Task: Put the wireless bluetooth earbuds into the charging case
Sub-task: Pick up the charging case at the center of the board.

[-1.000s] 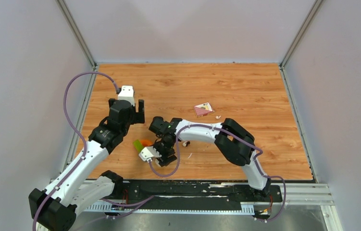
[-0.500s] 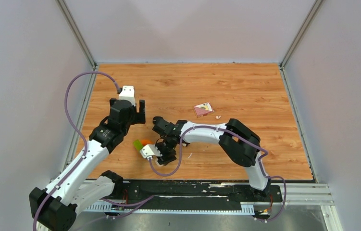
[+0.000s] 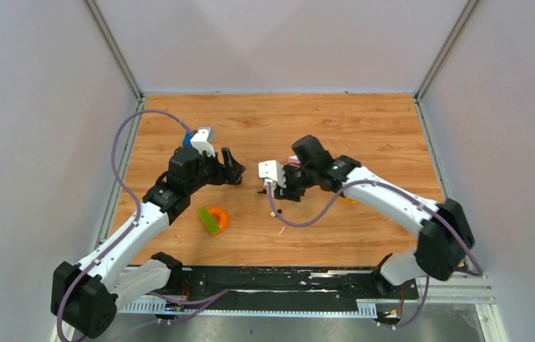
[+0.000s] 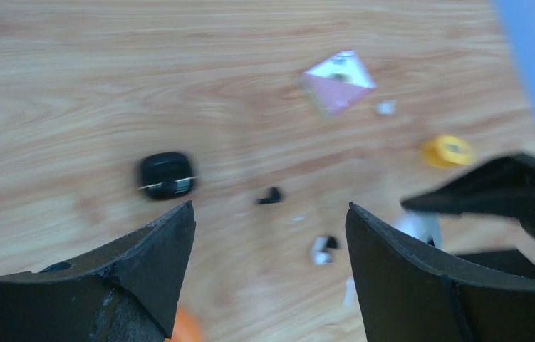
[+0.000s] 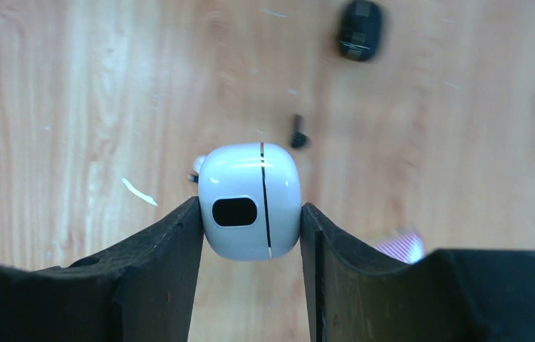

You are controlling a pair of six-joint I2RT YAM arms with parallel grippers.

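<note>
My right gripper is shut on the white charging case, closed, a black oval on its face, held above the wooden table. Below it lie a black earbud and the earbud with a whitish tip, which peeks out at the case's left edge. My left gripper is open and empty, above the table and facing the right gripper. In its view the black earbud and the white-tipped earbud lie between its fingers. The case shows behind its right finger.
A small black rounded box lies left of the earbuds; it also shows in the right wrist view. A pink packet and a yellow ring lie farther off. A green-and-orange piece lies near the front left.
The right arm has swung from the near left by the green-and-orange piece to the table's middle. The left gripper has turned and moved right, towards the right gripper.
</note>
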